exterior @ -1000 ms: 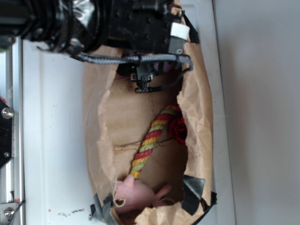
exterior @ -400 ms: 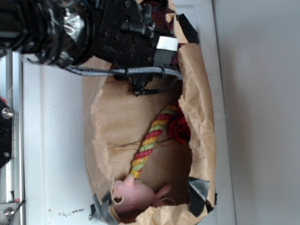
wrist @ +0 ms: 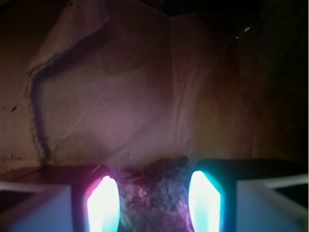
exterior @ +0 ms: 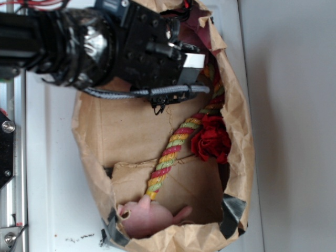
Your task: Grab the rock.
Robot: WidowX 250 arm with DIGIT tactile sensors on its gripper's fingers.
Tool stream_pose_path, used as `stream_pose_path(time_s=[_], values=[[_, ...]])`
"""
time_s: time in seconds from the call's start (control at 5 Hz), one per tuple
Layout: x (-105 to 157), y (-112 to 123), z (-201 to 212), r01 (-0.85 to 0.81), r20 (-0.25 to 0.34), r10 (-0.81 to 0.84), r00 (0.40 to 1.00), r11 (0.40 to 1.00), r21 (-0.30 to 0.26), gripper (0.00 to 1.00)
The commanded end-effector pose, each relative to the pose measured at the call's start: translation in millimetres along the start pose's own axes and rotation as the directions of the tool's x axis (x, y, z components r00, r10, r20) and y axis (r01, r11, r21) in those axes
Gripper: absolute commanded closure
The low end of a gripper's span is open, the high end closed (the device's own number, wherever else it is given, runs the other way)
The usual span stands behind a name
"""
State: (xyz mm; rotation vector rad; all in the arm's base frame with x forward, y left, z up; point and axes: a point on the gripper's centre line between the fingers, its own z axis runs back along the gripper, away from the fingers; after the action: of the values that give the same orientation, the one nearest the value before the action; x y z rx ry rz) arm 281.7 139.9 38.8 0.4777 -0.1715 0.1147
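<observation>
Brown paper bag (exterior: 100, 131) encloses the work area, its walls loose. Gripper (wrist: 153, 200) stands inside it, fingers (wrist: 103, 203) closed against the rock (wrist: 153, 193) lodged between them. Risk: lumpy stone (uneven contact) may slip, or the bag snag the arm.

I see a lab test bench: a bare white table (exterior: 52, 184), a bolted metal rail (exterior: 8, 157) along its left edge, a taped paper bag (exterior: 105, 131) holding props.
</observation>
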Motion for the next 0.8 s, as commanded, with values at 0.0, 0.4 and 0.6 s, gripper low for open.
stream_pose_path(time_s=[0.0, 0.4, 0.6], values=[[8.5, 13.7, 4.3, -0.051, 0.005, 0.051, 0.999, 0.999, 0.003, 1.00], [-8.3, 15.2, 56.4, -0.040, 0.081, 0.044, 0.996, 0.998, -0.046, 1.00], [-16.0, 19.7, 94.3, -0.068, 0.086, 0.077, 0.993, 0.993, -0.099, 1.00]])
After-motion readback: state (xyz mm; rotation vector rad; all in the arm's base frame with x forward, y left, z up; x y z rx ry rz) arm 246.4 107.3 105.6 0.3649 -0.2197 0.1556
